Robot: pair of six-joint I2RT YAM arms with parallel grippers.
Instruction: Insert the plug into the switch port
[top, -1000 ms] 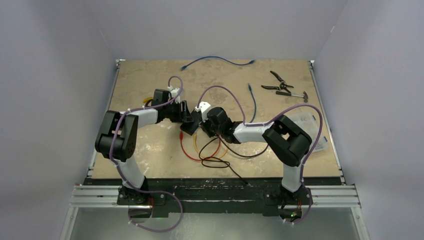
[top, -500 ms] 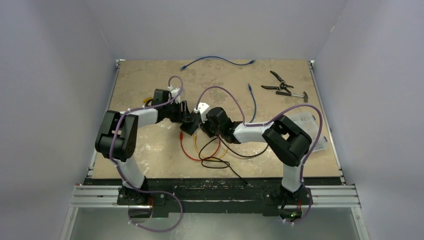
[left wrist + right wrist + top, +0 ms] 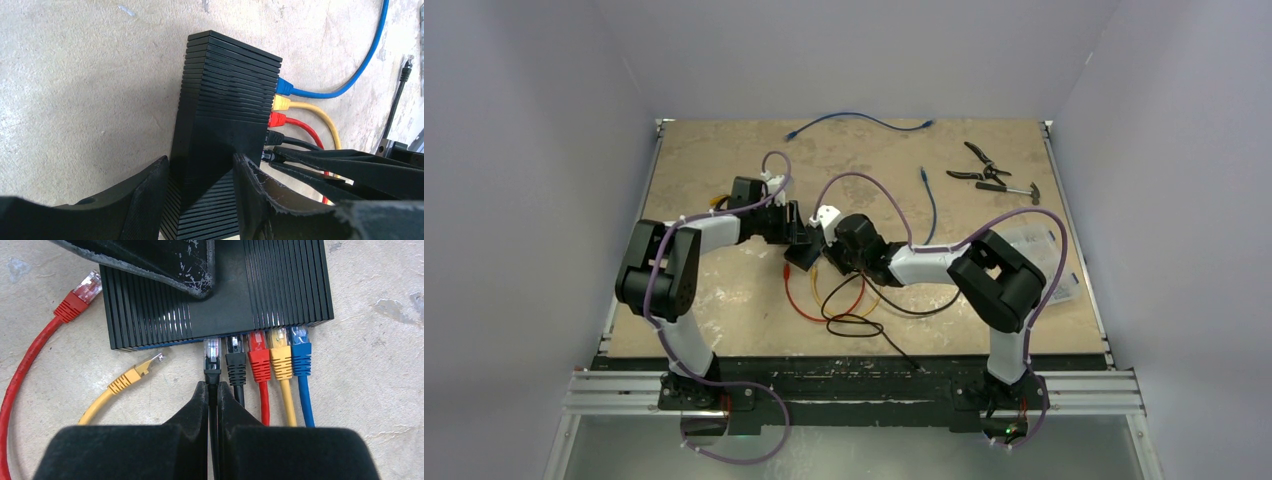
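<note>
We begin at the right gripper (image 3: 213, 386). Its fingers are pressed together, pinching the tail of the plug (image 3: 212, 357) where the black cable leaves the boot. The plug points straight ahead of the fingertips, with its clear tip at the front edge of the switch (image 3: 280, 285). It stands out a little further than its neighbours, and we cannot tell whether it has latched.

Just right of this gripper, a black plug (image 3: 236, 360), a red plug (image 3: 258, 357), a yellow plug (image 3: 280, 357) and a blue plug (image 3: 301, 355) sit side by side in the same row of sockets. To the gripper's left a loose yellow plug (image 3: 135, 375) lies on the worktop (image 3: 375, 365), near the switch but apart from it. Further left and ahead, a loose red plug (image 3: 77, 297) lies beside the switch's end.

Ahead of the right gripper the switch rests on the worktop, held from the opposite side by the left gripper (image 3: 200, 170). This gripper is clamped on the switch, which fills the gap between its two fingers (image 3: 145, 190), both touching it. One finger lies over the ribbed top face.

Well apart from both grippers, toward the far side of the worktop, lie the pliers (image 3: 977, 165) and a blue cable (image 3: 859, 118).
</note>
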